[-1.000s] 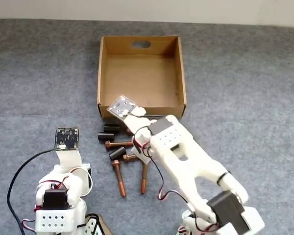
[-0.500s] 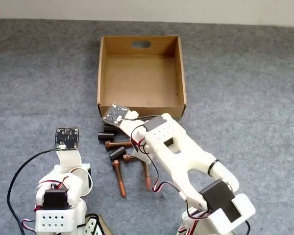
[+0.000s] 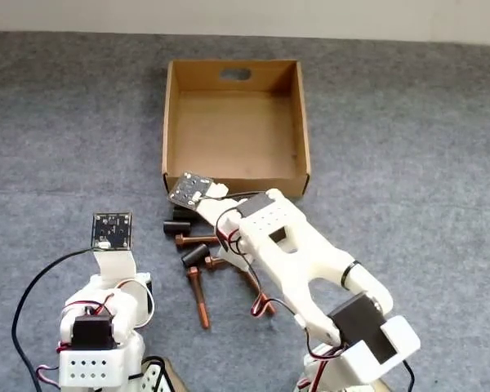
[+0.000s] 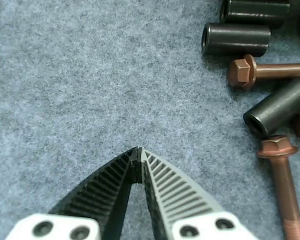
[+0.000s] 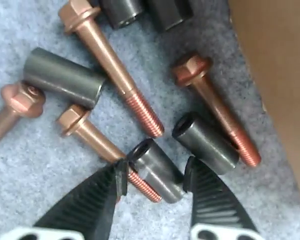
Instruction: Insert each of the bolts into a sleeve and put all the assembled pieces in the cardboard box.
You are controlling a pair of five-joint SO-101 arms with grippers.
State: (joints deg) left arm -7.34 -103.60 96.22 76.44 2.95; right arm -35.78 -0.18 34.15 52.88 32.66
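early stage: the cardboard box [image 3: 168,122] stands empty, bolts [image 5: 112,80] and sleeves [image 5: 62,75] lie loose on the carpet [image 3: 408,163] just before it, none visibly joined; right gripper [image 5: 156,169] spread wide astride one sleeve [image 5: 160,172], left gripper [image 4: 140,159] pinched closed on nothing.

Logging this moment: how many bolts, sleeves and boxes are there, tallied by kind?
Bolts: 5
Sleeves: 5
Cardboard box: 1
Total: 11, counted across the views.
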